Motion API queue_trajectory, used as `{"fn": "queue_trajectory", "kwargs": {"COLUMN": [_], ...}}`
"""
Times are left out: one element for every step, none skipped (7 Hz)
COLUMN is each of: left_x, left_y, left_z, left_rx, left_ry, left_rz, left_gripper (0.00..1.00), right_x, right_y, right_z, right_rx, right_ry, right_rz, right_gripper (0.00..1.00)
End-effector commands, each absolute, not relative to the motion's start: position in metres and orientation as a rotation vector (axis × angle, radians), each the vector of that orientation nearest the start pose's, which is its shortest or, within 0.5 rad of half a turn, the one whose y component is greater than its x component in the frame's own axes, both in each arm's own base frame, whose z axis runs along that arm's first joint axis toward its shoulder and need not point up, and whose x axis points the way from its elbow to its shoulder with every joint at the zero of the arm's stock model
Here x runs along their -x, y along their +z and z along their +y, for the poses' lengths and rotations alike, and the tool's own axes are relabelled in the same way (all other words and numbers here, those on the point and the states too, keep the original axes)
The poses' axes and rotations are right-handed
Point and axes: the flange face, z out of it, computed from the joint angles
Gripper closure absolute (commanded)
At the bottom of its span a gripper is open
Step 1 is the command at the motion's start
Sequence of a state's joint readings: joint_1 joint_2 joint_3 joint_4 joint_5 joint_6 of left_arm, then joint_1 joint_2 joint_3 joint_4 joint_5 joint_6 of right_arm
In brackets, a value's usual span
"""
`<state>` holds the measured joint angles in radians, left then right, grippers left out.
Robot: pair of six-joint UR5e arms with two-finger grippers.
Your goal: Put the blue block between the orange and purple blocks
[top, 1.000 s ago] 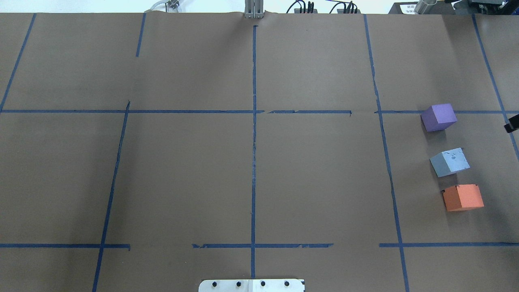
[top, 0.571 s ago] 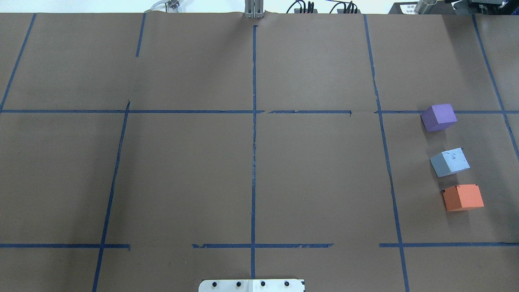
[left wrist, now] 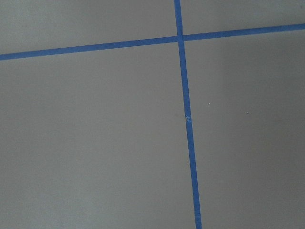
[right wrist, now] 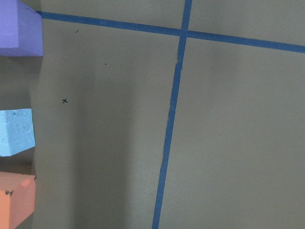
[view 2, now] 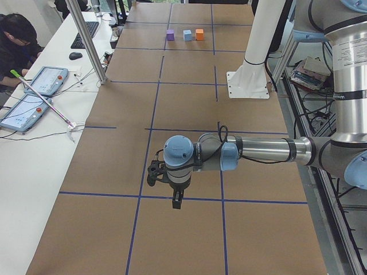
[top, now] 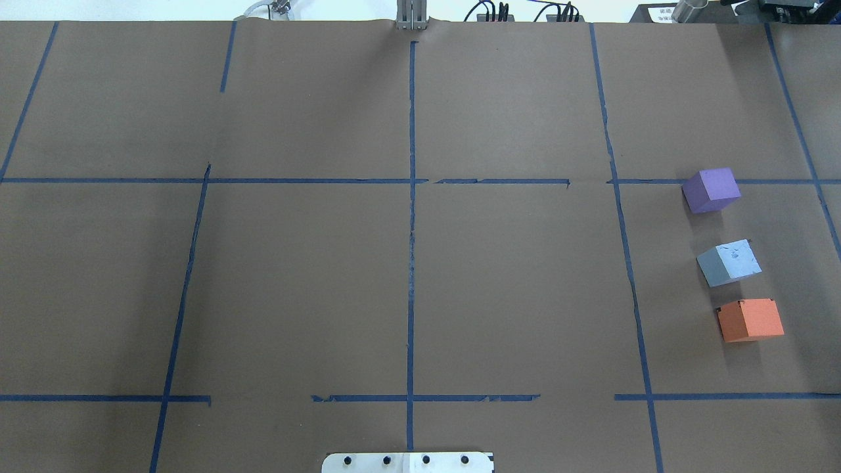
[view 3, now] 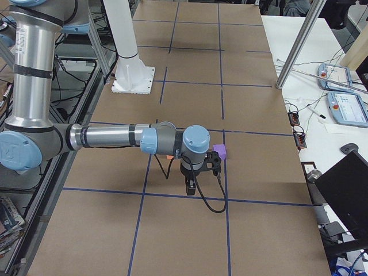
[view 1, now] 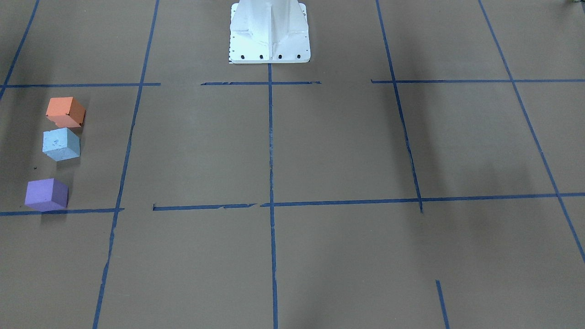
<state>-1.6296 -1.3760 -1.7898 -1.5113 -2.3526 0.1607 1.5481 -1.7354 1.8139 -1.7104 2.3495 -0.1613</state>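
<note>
The blue block (top: 729,262) rests on the table at the right, in line between the purple block (top: 711,189) beyond it and the orange block (top: 750,320) nearer the robot. The front-facing view shows the same row: orange (view 1: 65,112), blue (view 1: 61,144), purple (view 1: 46,194). The right wrist view has all three at its left edge: purple (right wrist: 16,28), blue (right wrist: 15,132), orange (right wrist: 15,200). My right gripper (view 3: 190,190) hangs beside the blocks, and I cannot tell if it is open or shut. My left gripper (view 2: 177,203) is over bare table far from them, and its state cannot be told either.
Blue tape lines (top: 412,217) divide the brown paper table into a grid. The white robot base (view 1: 269,32) stands at the near middle edge. Cables and a metal post (top: 411,16) line the far edge. A side table with tablets (view 2: 34,94) and an operator (view 2: 14,34) lies beyond.
A dark tip of the right gripper at the overhead view's right edge one second ago has gone out of that view. The blocks have not moved.
</note>
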Motion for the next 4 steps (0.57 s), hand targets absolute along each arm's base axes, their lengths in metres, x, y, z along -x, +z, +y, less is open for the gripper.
{"fn": "queue_trajectory", "kwargs": {"left_x": [0.0874, 0.0874, 0.0874, 0.0850], "left_y": [0.6497, 0.6521, 0.6495, 0.6520], "left_z": [-0.4010, -0.4006, -0.4005, -0.4005], "left_rx": [-0.033, -0.025, -0.032, -0.023], "left_ry": [0.072, 0.071, 0.074, 0.078], "left_rz": [0.780, 0.772, 0.771, 0.772], "left_gripper": [0.00, 0.00, 0.00, 0.00], "right_x": [-0.0528, -0.0528, -0.0528, -0.0528], "right_y": [0.6275, 0.6275, 0.6275, 0.6253], "right_z": [-0.4168, -0.4168, -0.4168, -0.4170], "right_rx": [0.004, 0.004, 0.004, 0.000], "right_ry": [-0.151, -0.151, -0.151, -0.151], "right_rz": [-0.796, -0.796, -0.796, -0.796], "right_gripper": [0.00, 0.00, 0.00, 0.00]}}
